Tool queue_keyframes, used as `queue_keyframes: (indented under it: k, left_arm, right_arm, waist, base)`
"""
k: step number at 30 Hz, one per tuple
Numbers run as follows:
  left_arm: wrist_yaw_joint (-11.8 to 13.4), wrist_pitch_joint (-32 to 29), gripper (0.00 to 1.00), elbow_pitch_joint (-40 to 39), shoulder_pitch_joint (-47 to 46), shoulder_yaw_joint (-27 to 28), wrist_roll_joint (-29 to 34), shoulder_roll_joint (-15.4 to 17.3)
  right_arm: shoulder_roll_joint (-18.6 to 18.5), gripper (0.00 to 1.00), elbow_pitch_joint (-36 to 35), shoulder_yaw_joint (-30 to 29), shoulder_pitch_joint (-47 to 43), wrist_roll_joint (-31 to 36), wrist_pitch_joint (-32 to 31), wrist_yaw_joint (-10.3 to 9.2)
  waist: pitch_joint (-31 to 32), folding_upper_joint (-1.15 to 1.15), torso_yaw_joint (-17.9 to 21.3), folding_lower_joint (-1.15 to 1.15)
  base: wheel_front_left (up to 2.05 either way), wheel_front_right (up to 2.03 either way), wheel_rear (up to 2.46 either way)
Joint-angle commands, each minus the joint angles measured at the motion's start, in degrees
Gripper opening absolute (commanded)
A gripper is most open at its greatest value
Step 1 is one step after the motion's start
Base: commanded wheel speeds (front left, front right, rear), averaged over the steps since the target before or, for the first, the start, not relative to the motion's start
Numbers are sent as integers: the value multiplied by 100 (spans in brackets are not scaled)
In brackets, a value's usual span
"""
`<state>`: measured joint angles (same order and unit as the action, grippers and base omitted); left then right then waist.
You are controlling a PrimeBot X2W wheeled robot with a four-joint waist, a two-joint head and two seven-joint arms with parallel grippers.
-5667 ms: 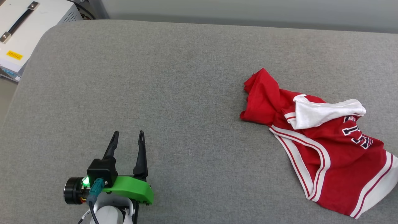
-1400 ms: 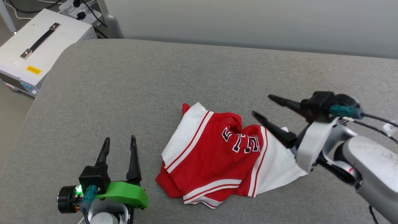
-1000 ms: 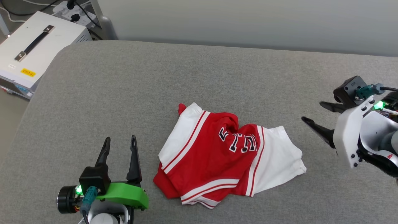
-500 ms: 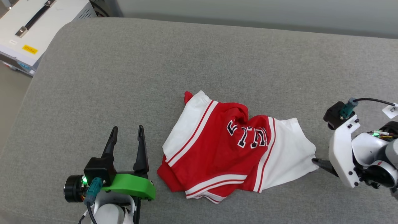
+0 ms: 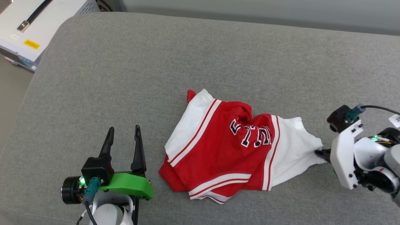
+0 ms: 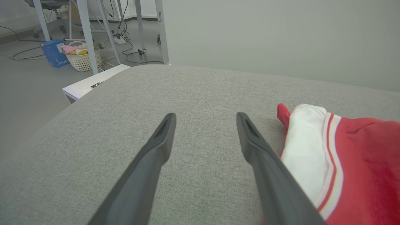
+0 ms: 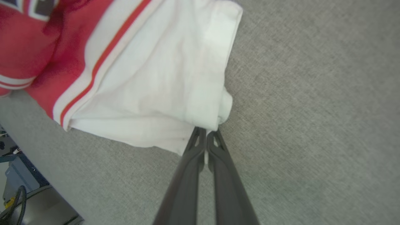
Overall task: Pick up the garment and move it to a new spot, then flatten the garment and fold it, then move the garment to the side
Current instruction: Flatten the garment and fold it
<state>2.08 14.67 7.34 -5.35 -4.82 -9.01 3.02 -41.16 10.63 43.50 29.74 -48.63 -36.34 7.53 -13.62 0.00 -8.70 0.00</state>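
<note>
Over on the left, the left hand (image 5: 124, 128) hovers wide open and empty above the grey desk (image 5: 187, 56). Centre stage, the garment (image 5: 218, 153) lies crumpled, lettering up. On the right, the right hand (image 5: 318, 152) is pinched tight on its white sleeve edge.

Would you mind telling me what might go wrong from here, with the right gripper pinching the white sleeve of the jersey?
1. The right gripper is shut on just the hem corner of the white sleeve, so the cloth may slip out under a pull.
2. The garment lies bunched, and the left gripper stands open, apart from it. A one-sided pull may drag the heap across the grey surface rather than spread it.
</note>
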Motion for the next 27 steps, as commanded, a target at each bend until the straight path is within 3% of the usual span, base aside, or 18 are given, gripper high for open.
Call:
queue_keyframes:
  k: [1, 12, 17, 22, 23, 24, 25, 27]
  left_arm:
    - [-13, 33, 100, 10, 3, 36, 49, -14]
    - [-74, 33, 100, -41, 81, 49, 114, -14]
    - [-114, 33, 100, -14, 20, 59, 126, -14]
    - [-136, 33, 100, 40, -5, 65, 123, -14]
    - [-138, 33, 100, 57, 4, 66, 128, -14]
    - [-139, 33, 100, 78, 18, 75, 139, -14]
    - [-150, 33, 100, 97, 30, 90, 161, -14]
    - [-184, 33, 100, 118, 50, 129, 218, -14]
  right_arm:
    - [-141, 0, -11, -119, -9, -78, 89, -4]
    - [-1166, 0, 545, -1425, -548, -409, -136, -4]
    - [-1090, 0, 1251, -1886, -816, -325, -187, -4]
    - [-637, 0, 1913, -2011, -1002, -52, -155, -4]
    - [-544, 13, 1969, -2038, -1009, -43, -115, -4]
    - [-436, 46, 2014, -2075, -1011, -39, -48, -4]
    - [-362, 100, 2009, -2103, -1006, -18, 55, -4]
    - [-279, 100, 1903, -2169, -985, 46, 369, -4]
  waist:
    - [166, 0, 135, 0]
    - [253, 0, 211, 0]
    - [134, 0, 129, 0]
    - [121, 0, 98, 0]
    - [150, 0, 104, 0]
    - [201, 0, 120, 0]
    - [254, 0, 137, 0]
    - [360, 0, 175, 0]
  base:
    - [0, 0, 0]
    - [0, 0, 0]
    - [0, 0, 0]
    - [0, 0, 0]
    - [0, 0, 0]
    - [0, 0, 0]
    - [0, 0, 0]
    - [0, 0, 0]
